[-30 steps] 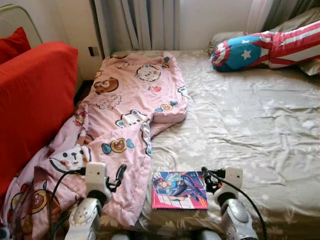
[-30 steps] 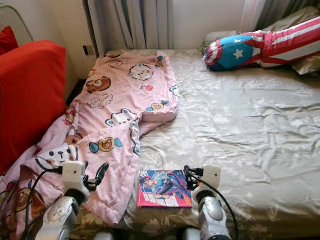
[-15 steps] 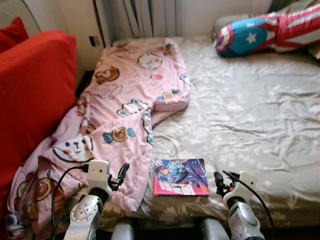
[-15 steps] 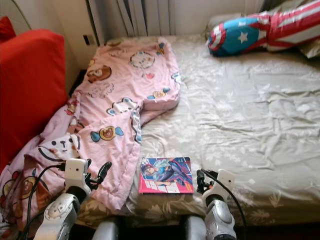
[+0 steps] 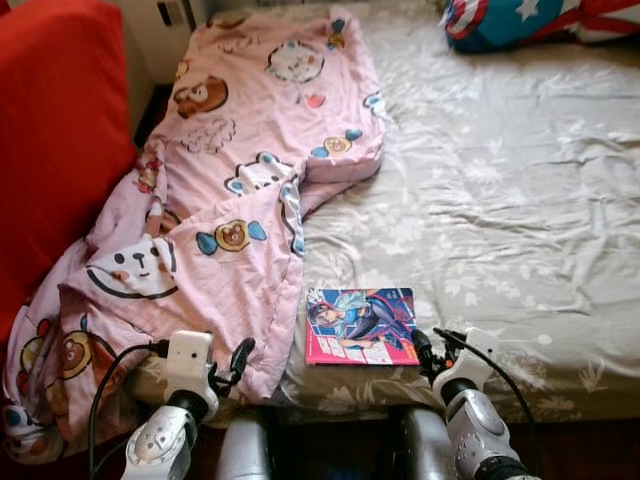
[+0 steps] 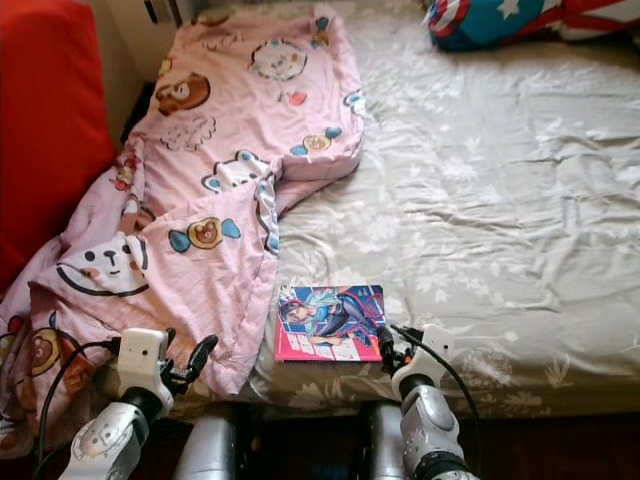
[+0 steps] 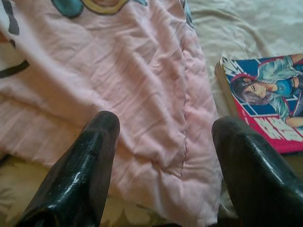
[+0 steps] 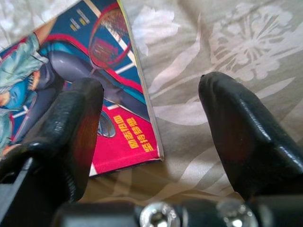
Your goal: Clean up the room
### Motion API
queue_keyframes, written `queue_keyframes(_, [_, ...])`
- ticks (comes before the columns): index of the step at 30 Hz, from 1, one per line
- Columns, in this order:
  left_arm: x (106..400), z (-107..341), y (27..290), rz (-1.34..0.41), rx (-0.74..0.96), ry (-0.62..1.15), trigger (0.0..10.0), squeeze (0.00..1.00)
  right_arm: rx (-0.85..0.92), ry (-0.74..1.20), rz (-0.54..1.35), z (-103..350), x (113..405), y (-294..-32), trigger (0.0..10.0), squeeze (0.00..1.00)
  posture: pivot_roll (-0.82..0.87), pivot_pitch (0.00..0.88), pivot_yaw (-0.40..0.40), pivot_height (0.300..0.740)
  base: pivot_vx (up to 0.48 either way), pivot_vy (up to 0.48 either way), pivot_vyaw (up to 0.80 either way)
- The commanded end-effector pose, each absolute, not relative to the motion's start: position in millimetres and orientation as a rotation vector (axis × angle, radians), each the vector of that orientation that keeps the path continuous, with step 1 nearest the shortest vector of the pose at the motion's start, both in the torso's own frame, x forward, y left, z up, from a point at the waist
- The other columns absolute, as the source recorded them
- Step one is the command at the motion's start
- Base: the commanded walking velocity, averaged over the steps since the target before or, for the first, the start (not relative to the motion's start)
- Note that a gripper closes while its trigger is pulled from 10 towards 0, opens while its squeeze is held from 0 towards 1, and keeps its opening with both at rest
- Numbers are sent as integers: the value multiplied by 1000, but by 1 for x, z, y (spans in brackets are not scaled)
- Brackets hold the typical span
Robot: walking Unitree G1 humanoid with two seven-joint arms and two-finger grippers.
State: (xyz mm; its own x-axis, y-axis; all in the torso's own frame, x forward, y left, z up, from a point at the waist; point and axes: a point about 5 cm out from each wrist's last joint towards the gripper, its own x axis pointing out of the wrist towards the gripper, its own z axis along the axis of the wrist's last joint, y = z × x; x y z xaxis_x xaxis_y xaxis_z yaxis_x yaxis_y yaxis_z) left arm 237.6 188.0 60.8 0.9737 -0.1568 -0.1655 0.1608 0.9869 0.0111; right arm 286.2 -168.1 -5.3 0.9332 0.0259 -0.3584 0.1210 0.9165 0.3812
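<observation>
Grey-beige floral sheets cover the bed (image 5: 520, 200), which spans most of the scene from the near edge to the far end. Along its left side lies a pink quilt (image 5: 250, 180) printed with cartoon bears and sweets, rumpled and spilling off the near-left corner toward a red sofa (image 5: 50, 150) that stands just beside the bed. At the far right rests a blue pillow with a white star (image 5: 500, 20), partly cut off by the frame edge.

Near the bed's near edge, just right of the quilt's hem, a comic book (image 5: 360, 326) with a colourful cover lies flat on the sheet, its pink lower band facing the robot.

Both arms are lowered at the near edge. The right hand (image 5: 432, 350) sits at the book's near-right corner; the right wrist view shows its two black fingers (image 8: 71, 127) spread apart, one over the cover and the other over bare sheet, with the book's edge between them. The left hand (image 5: 238, 362) hovers over the near hem of the quilt, its fingers (image 7: 90, 161) also spread wide, pinching nothing, with the book off to its right.
</observation>
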Motion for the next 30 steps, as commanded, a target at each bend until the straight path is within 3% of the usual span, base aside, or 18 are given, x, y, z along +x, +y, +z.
queue_keyframes(1, [230,57,191,-152,34,200,10000,0,420,400,-32,-11,282,-165,10000,0,152,313,40,601,0,0,0])
queue_keyframes(15, [220,59,194,-137,39,221,10000,0,547,366,67,-4,289,-159,10000,0,165,332,45,601,0,0,0])
queue_keyframes(30, [207,62,198,-130,58,240,10000,0,691,400,41,-19,272,-166,10000,0,195,355,56,601,0,0,0])
